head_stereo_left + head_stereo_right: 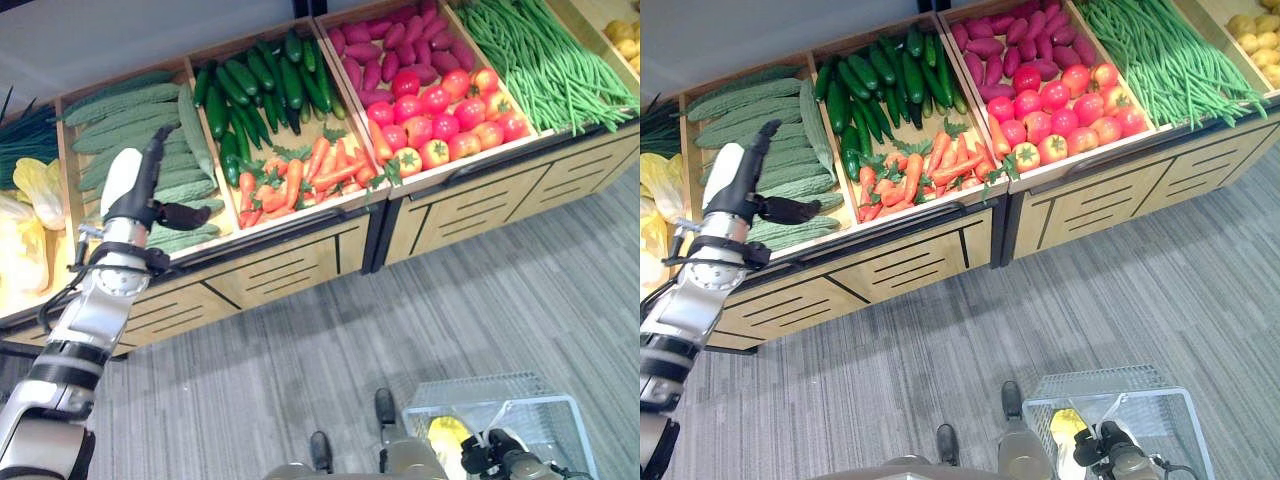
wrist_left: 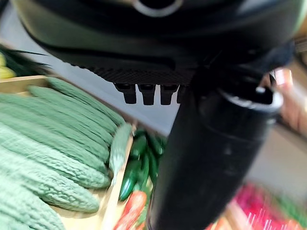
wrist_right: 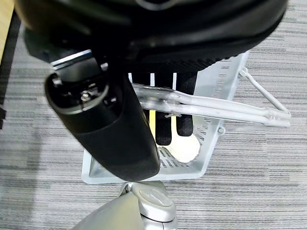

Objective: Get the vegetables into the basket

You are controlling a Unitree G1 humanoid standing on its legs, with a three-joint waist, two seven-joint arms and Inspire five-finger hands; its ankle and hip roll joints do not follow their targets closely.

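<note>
The left hand point(image 1: 128, 190) is hovering with fingers straight and empty above the bitter gourds point(image 1: 135, 110) at the left end of the produce shelf point(image 1: 290, 255); it is needing to drop squarely over one gourd before curling. The right hand point(image 3: 165, 120) is hooking its fingers round the handle point(image 3: 216, 108) of the basket point(image 1: 540, 420), hanging near the floor

Two hands: left point(image 1: 135, 190), right point(image 3: 165, 122). One basket point(image 1: 560, 425), one yellow item point(image 1: 447, 435) inside. Roughly a dozen tomatoes point(image 1: 445, 110). Bitter gourds point(image 1: 130, 110), cucumbers point(image 1: 255, 80), carrots point(image 1: 300, 175), sweet potatoes point(image 1: 385, 45), beans point(image 1: 545, 60): piled, too overlapped to count. Some potatoes point(image 1: 1255, 35), cut off at edge.
</note>
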